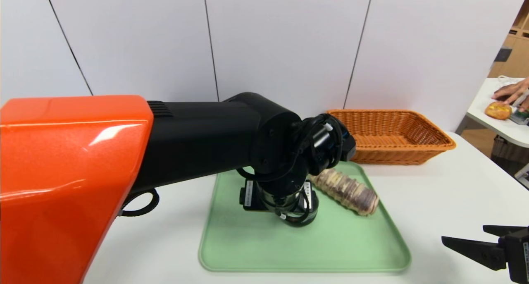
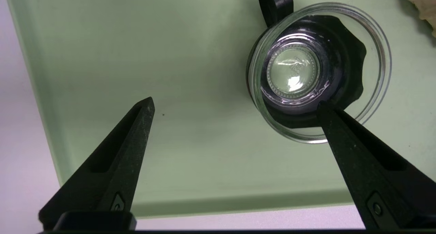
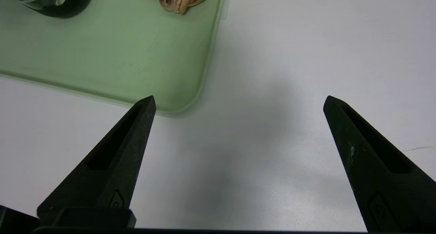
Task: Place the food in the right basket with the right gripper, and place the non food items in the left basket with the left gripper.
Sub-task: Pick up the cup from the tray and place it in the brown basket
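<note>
- The left gripper (image 2: 235, 104) hangs over the green tray (image 2: 102, 57), pointing steeply down. Its fingers (image 2: 136, 131) are spread wide and hold nothing.
- The glass cup (image 2: 318, 72) stands upright on the tray. One fingertip shows across the cup's near rim; the other is well off to the side over bare tray. Whether that tip touches the glass cannot be told.
- A black loop on the cup's far side looks like its handle or strap.
- Step in hand, as I judge it: lining up on the cup, the non-food item meant for the dark basket, which is in no view. The peeler is not visible either.
- The next move calls for shifting the gripper sideways until the cup sits between the fingertips, then lowering and closing gently, since glass may slip or tip.
- The bread roll (image 1: 345, 189) lies on the tray just beyond the cup, untouched, its end near the tray's far right part.
- The orange basket (image 1: 390, 137) sits behind the tray with nothing visible in it.
- The right gripper (image 3: 238, 103) waits over the white table (image 3: 306, 57) beside the tray corner, fingers spread apart, holding nothing.
- White labels on the left arm are unreadable; the mark embossed in the cup's base is too.
</note>
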Controlling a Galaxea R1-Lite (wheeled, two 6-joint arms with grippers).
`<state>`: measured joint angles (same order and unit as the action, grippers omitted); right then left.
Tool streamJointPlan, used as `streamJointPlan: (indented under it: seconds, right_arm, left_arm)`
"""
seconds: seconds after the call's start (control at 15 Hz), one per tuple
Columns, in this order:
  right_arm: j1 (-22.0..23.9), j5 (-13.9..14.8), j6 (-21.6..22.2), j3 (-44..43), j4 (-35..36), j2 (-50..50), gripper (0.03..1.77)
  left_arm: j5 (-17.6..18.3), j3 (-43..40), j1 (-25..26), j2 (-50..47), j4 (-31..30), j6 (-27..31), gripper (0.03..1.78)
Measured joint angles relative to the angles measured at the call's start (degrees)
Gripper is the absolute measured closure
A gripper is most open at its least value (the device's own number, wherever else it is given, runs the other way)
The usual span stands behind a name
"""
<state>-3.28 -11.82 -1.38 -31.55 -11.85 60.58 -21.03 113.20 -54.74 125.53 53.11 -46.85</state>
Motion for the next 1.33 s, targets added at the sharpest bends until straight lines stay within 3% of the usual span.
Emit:
streamJointPlan:
  seconds: [0.67, 0.87, 1.13, 1.27, 1.33]
  right_arm:
    - [0.1, 0.0, 0.0, 0.8, 0.0, 0.0, 0.1]
    - [0.1, 0.0, 0.0, 0.9, 0.6, 0.1, 0.1]
    - [0.1, 0.1, 0.0, 1.1, 1.8, 0.1, 0.1]
    - [0.1, 0.0, 0.0, 1.1, 1.8, 0.1, 0.1]
    - [0.1, 0.1, 0.0, 1.1, 1.8, 0.1, 0.1]
  left_arm:
    - [0.3, 0.1, 0.7, 2.6, -1.5, 0.2, 0.12]
    - [0.3, 0.0, 0.7, 2.8, -1.6, 0.2, 0.63]
    - [0.3, 0.0, 0.6, 2.9, -1.6, 0.3, 1.08]
    - [0.4, 0.1, 0.6, 2.8, -1.7, 0.4, 1.73]
    - [0.3, 0.0, 0.6, 2.8, -1.5, 0.4, 1.73]
